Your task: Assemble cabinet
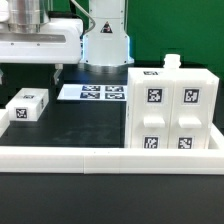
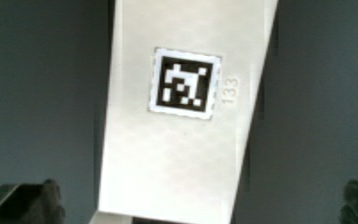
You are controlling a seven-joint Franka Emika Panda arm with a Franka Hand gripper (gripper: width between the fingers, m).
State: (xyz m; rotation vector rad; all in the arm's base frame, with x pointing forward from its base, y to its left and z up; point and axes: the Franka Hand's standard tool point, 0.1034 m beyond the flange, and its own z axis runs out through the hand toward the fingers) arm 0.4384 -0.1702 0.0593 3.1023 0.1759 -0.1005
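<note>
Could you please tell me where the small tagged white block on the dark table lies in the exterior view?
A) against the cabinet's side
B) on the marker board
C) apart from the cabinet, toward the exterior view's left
C: the small block stands at the exterior view's left, with bare table between it and the cabinet.

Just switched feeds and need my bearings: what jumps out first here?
The big white cabinet box, bearing several square markers, dominates the exterior view's right. A small tagged block sits alone at that view's left. In the wrist view, a long white panel with one marker shows between the fingers of the open claw.
</note>
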